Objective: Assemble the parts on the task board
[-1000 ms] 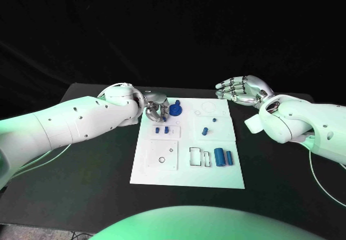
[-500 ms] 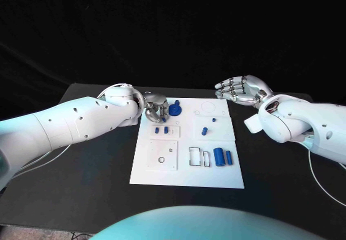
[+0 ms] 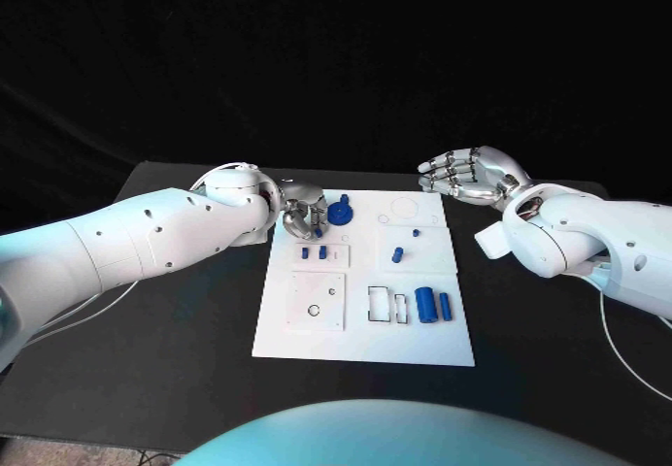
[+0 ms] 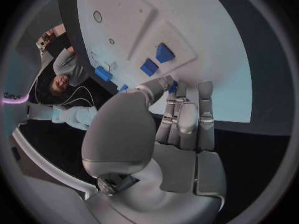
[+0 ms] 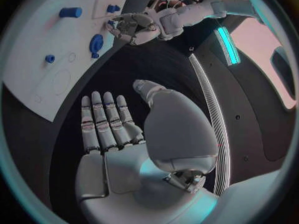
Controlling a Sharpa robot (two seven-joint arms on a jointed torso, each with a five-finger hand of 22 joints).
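The white task board (image 3: 367, 340) lies mid-table. My left hand (image 3: 298, 216) hangs over the board's far left corner, beside a round blue knob part (image 3: 341, 212). In the left wrist view its thumb and fingers (image 4: 177, 102) close on a small blue part (image 4: 173, 87). Two small blue pieces (image 3: 314, 252) stand just nearer than the hand, also seen from the wrist (image 4: 164, 52). My right hand (image 3: 469, 175) is raised beyond the board's far right corner, fingers apart, holding nothing (image 5: 109, 129). Two blue cylinders (image 3: 433, 305) lie at the near right.
A small blue piece (image 3: 396, 255) and a tiny one (image 3: 416, 233) sit right of centre. A round recess (image 3: 403, 209), a rectangular slot (image 3: 381, 303) and a square plate with a hole (image 3: 317, 299) mark the board. Black table (image 3: 168, 320) surrounds it.
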